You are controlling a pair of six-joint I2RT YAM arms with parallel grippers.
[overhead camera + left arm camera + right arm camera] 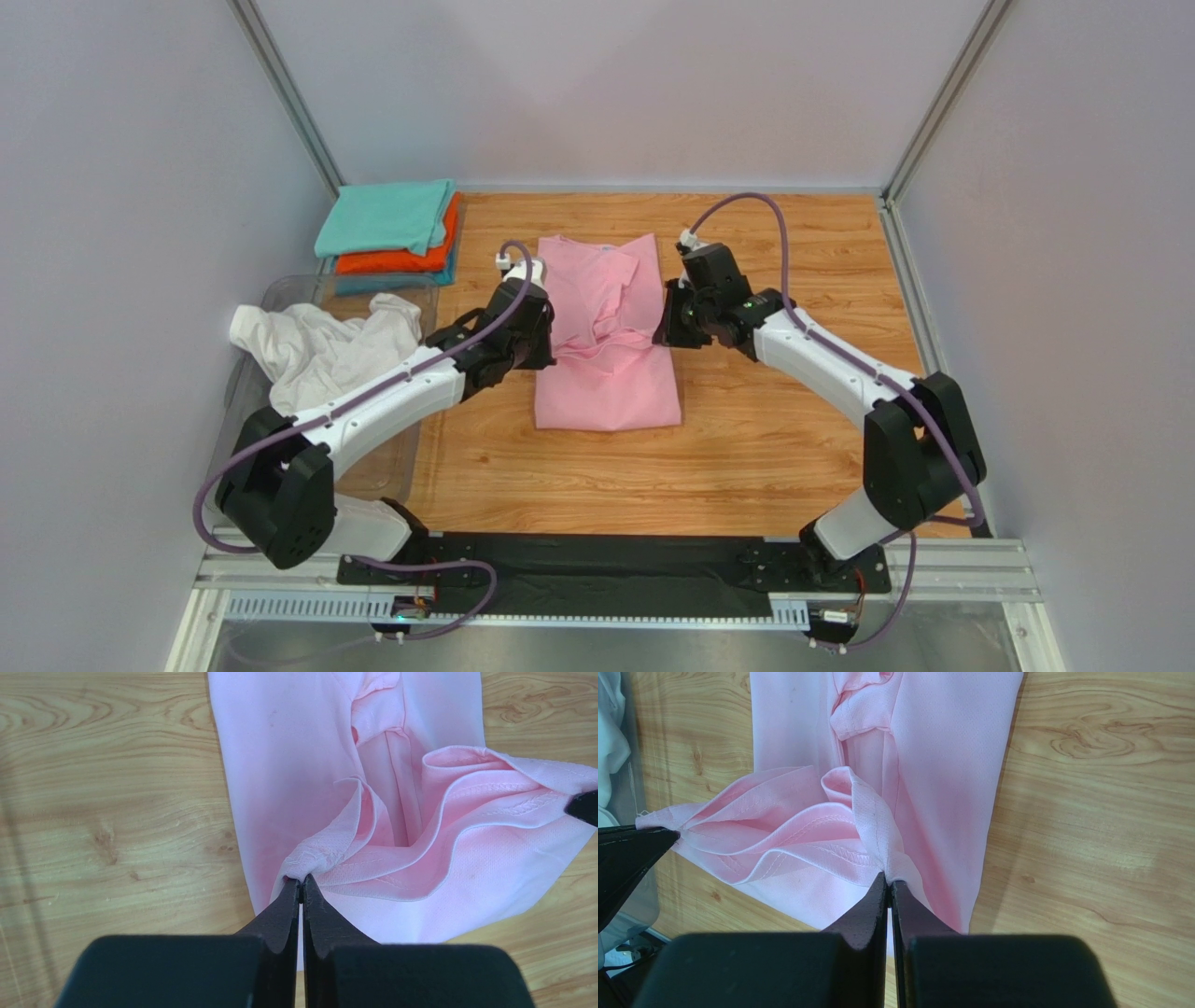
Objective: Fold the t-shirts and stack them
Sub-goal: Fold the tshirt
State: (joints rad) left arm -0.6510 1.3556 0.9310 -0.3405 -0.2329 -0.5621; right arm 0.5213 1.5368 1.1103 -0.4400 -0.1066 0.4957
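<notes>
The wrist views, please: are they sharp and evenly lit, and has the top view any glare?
Left wrist: the pink t-shirt is sharp, weave visible, soft shadows in its folds; the left gripper is plain black. Right wrist: also sharp, a faint shadow on the table. Top external: even diffuse light, no glare.

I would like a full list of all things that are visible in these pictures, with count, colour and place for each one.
Pink t-shirt: one, light pink, middle of the table, a fold raised across it.
White t-shirt: one, white, crumpled in the bin at the left.
Folded t-shirts: three, teal on top, orange, blue below, stacked at the far left corner.
Bin: one, clear, left side.
Table: one, brown wood.
Arms: two, white and black, left and right.
Left fingers: black, shut on the pink t-shirt's left side.
Right fingers: black, shut on its right side.
</notes>
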